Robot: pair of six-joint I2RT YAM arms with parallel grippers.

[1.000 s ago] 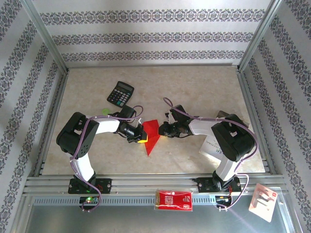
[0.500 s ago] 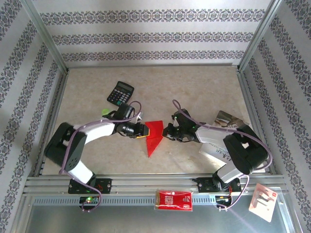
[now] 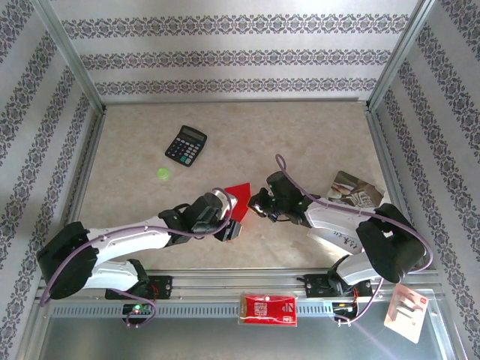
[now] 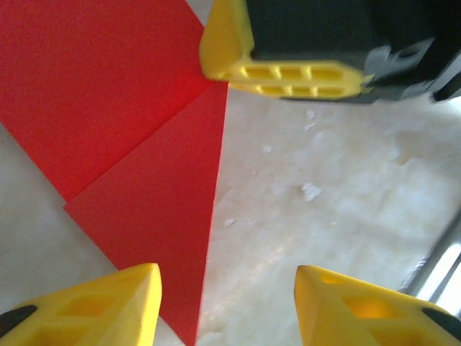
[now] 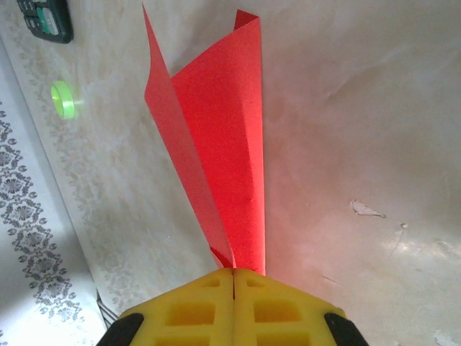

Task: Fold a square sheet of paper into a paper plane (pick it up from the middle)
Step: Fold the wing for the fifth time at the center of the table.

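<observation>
Right gripper (image 5: 234,280) pinching red paper sheet (image 5: 220,158); left gripper (image 4: 227,310) spread above its tip.
Sheet is half-folded at table centre, between the two grippers, with flaps partly raised. Right jaws are together, clamped on its right edge. Left jaws are apart, holding nothing. The long axis runs far-to-near, and the pointed near end lies under the left jaws, off-centre. The left arm is nearer that tip and likely takes the next crease.

Bright even light, soft faint shadows, overhead view sharp, wrist views softly blurred.
</observation>
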